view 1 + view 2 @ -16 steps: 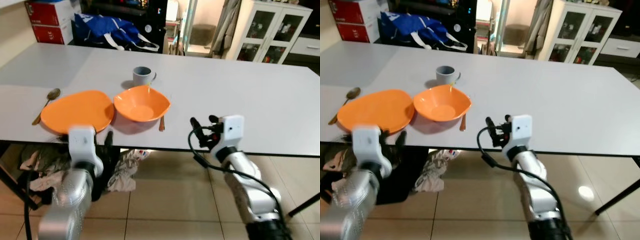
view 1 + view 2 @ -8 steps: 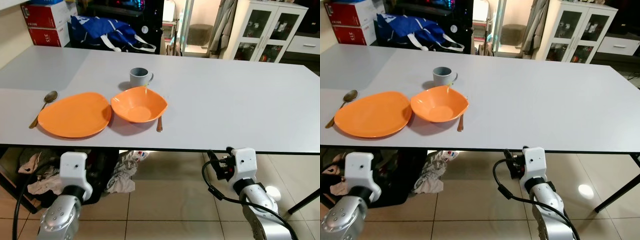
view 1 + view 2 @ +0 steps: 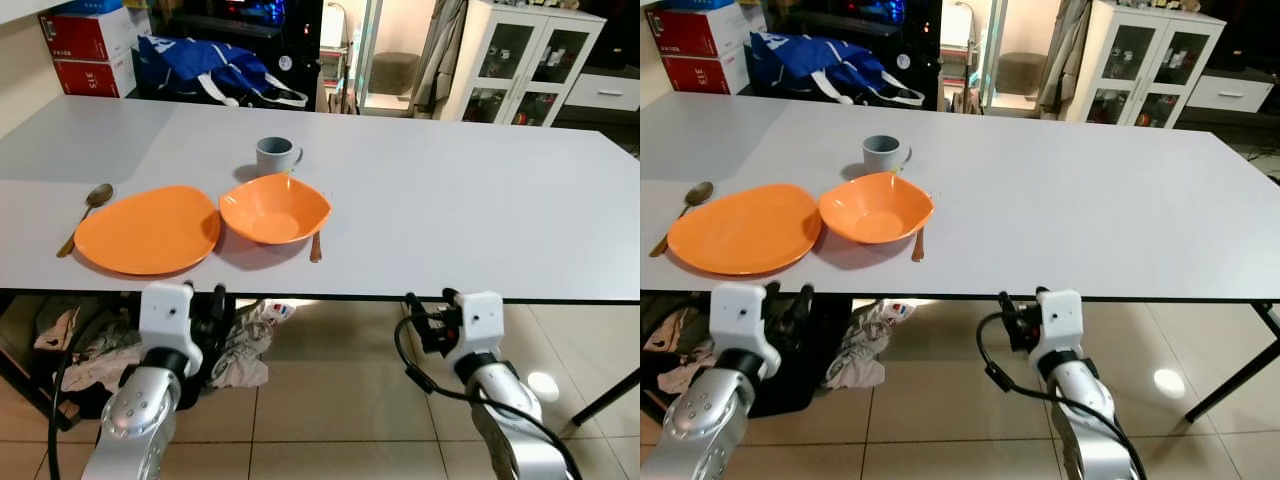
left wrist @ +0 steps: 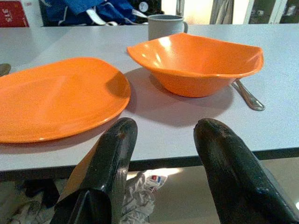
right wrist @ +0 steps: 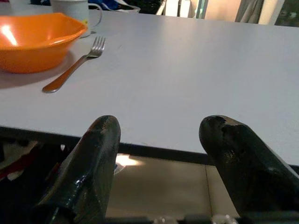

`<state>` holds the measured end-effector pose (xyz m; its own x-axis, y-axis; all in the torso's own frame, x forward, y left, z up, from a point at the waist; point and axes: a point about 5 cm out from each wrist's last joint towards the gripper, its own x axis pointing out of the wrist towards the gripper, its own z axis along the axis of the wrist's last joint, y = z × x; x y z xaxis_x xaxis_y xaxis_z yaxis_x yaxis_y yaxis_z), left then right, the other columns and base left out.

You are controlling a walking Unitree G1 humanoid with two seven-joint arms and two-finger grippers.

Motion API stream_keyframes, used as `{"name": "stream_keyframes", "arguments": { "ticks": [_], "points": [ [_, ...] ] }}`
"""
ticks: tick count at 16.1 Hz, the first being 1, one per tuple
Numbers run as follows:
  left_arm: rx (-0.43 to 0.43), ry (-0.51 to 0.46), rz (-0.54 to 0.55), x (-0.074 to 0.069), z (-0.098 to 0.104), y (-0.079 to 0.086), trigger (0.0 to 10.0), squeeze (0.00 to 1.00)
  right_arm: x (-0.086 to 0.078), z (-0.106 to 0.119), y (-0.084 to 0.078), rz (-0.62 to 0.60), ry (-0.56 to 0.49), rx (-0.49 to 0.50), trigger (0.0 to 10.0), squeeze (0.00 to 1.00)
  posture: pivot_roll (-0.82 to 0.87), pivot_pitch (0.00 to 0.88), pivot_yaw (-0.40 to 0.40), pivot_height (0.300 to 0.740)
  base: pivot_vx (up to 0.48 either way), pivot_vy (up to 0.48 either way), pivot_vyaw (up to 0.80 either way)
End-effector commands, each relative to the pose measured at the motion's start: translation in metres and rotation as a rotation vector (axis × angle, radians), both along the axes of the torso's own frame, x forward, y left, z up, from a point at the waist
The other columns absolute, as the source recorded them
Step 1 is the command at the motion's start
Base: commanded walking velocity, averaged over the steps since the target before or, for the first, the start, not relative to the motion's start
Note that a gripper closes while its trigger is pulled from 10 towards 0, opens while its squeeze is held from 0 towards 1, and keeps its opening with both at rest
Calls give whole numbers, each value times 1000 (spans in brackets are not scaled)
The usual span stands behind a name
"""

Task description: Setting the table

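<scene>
Even indoor light falls on the white table (image 3: 480, 210), with soft shadows under the orange bowl (image 3: 275, 208) toward the near edge. Head views are sharp; a bright glare spot marks the floor tiles (image 3: 1164, 381). Wrist views blur close-up fingers (image 4: 112, 158).

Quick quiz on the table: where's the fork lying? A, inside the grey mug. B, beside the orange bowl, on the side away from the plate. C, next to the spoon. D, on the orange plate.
B: the fork lies flat on the white table, alongside the orange bowl, on the side opposite the orange plate.
</scene>
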<state>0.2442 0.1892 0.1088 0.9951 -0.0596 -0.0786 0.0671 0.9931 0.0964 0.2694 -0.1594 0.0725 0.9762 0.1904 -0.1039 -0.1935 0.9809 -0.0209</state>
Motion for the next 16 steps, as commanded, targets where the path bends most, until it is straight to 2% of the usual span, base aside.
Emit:
{"name": "stream_keyframes", "arguments": {
  "ticks": [1, 8, 13, 16],
  "points": [
    [11, 10, -5, 1, -1, -3, 10000, 0, 3, -1, -5, -13, -7, 9, 10000, 0, 13, 0, -42, 740, 0, 465, 0],
    [17, 6, 43, 3, 0, 5, 10000, 0, 11, -7, -2, 35, -9, 8, 10000, 0, 17, 0, -56, 740, 0, 475, 0],
    [11, 22, 10, 8, 3, 6, 10000, 0, 9, 3, 8, 64, -52, 15, 10000, 0, 12, 0, -49, 740, 0, 480, 0],
    [48, 20, 11, 10, 3, 6, 10000, 0, 7, 7, 12, 75, -63, 13, 10000, 0, 11, 0, -50, 740, 0, 480, 0]
  ]
}}
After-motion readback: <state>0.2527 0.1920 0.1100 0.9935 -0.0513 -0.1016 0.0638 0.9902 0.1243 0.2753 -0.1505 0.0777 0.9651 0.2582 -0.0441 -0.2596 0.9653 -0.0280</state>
